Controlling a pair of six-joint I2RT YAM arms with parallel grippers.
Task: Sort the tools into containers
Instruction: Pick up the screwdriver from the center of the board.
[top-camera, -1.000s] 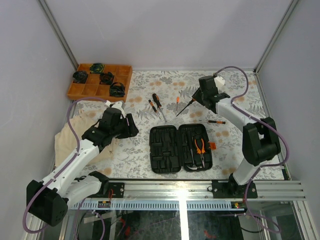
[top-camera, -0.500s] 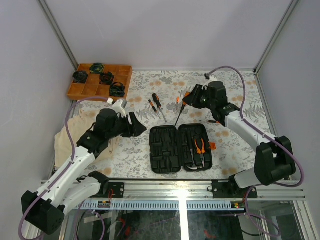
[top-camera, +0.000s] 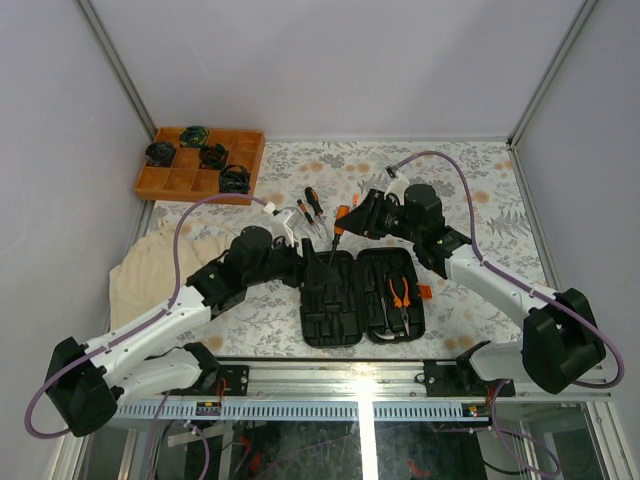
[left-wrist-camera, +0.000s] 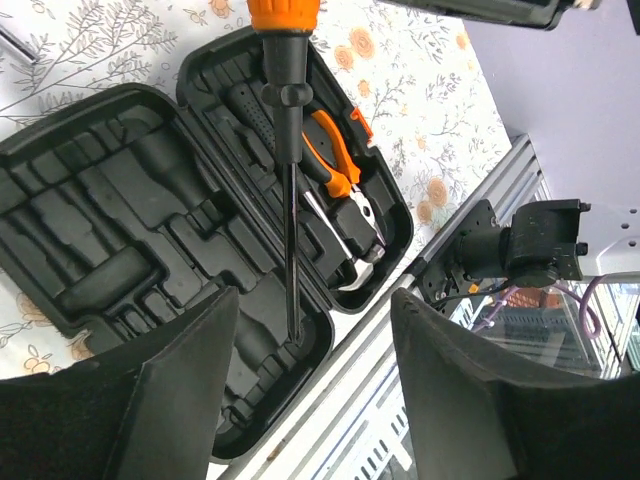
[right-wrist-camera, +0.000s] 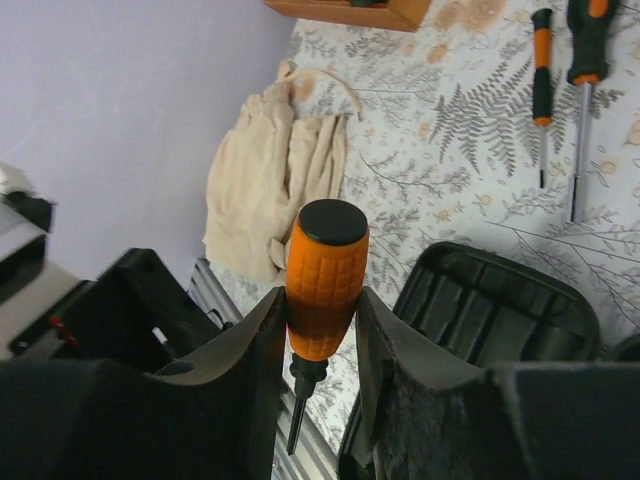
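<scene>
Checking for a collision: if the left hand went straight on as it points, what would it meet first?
Probably the shaft of the screwdriver held by the right hand, which hangs in line between the fingers of the open left hand; behind it, the open tool case. Depth is unclear.

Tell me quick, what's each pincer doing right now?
Left pincer: open, holding nothing.
Right pincer: closed on the orange handle of the screwdriver.
</scene>
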